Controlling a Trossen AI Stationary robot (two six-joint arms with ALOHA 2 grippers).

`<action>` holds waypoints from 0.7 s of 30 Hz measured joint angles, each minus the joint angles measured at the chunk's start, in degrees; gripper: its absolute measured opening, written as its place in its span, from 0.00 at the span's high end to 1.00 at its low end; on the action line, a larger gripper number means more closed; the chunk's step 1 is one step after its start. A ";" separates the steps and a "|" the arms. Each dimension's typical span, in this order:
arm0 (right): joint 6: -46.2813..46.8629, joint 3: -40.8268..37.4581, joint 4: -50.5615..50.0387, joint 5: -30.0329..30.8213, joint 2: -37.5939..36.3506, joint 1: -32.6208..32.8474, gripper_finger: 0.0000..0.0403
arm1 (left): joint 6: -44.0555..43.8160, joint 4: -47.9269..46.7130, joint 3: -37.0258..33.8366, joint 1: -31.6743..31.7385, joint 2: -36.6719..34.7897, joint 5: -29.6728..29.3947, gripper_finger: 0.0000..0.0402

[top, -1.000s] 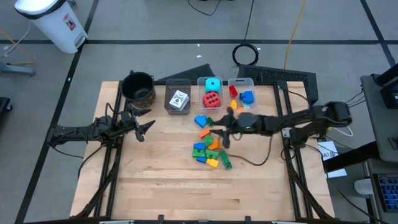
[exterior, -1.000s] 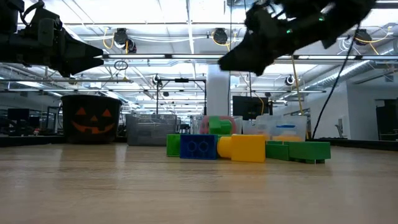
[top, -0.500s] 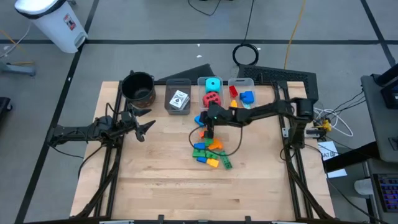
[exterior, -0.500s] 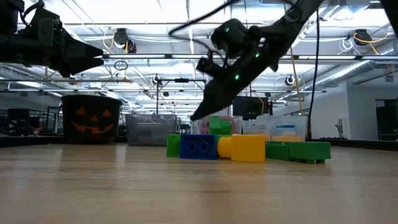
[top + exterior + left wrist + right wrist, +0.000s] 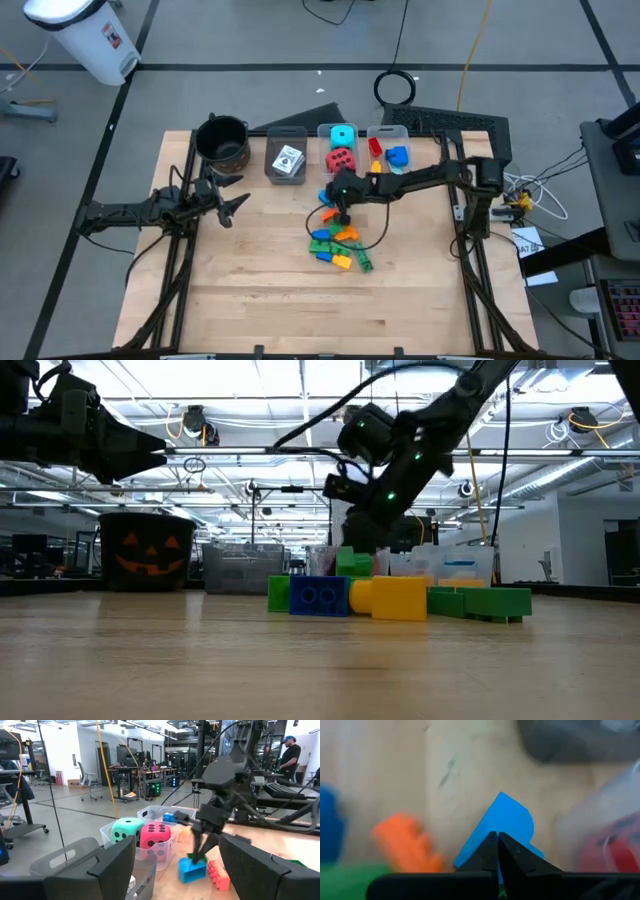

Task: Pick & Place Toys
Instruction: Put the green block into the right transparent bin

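A loose blue brick (image 5: 322, 193) lies flat on the table in front of the bins, with an orange brick (image 5: 330, 213) beside it. A pile of green, blue, yellow and orange bricks (image 5: 340, 247) lies nearer the front. My right gripper (image 5: 341, 203) is shut and points down just over the blue brick (image 5: 506, 822); it also shows in the left wrist view (image 5: 196, 855). The red and cyan dotted cubes (image 5: 341, 150) sit in a clear bin. My left gripper (image 5: 235, 205) is open and empty, raised at the table's left. My right gripper's shut fingertips (image 5: 492, 840) point down over the blue brick's near part (image 5: 485, 832). I cannot tell whether they touch it. The brick lies flat on the table.
A black pot (image 5: 222, 140) stands at the far left. A grey bin with white cards (image 5: 287, 160) and a clear bin with bricks (image 5: 388, 150) flank the cube bin. A cable (image 5: 375, 240) trails across the table beside the pile.
My right gripper has gone down and toward the table's left, from high over the pile's right side to just over the loose blue brick. It has tipped from slanting to pointing more steeply down. The bricks lie as before.
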 joint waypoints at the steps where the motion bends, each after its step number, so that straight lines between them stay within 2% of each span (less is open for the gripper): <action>1: 0.66 -0.02 -1.98 0.10 -0.55 0.56 1.00 | 0.01 -0.02 0.00 0.00 0.00 0.02 0.27; 12: 10.79 -0.39 -24.78 0.21 -9.12 7.42 1.00 | 0.00 0.07 0.00 -0.01 -0.02 0.01 0.27; 18: 15.43 -0.65 -30.39 8.91 -14.19 11.69 1.00 | 0.00 0.02 0.00 0.00 -0.02 0.02 0.27; 21: 15.76 -2.40 -30.73 10.91 -17.35 12.90 0.98 | 0.02 0.02 0.00 0.00 -0.02 0.02 0.27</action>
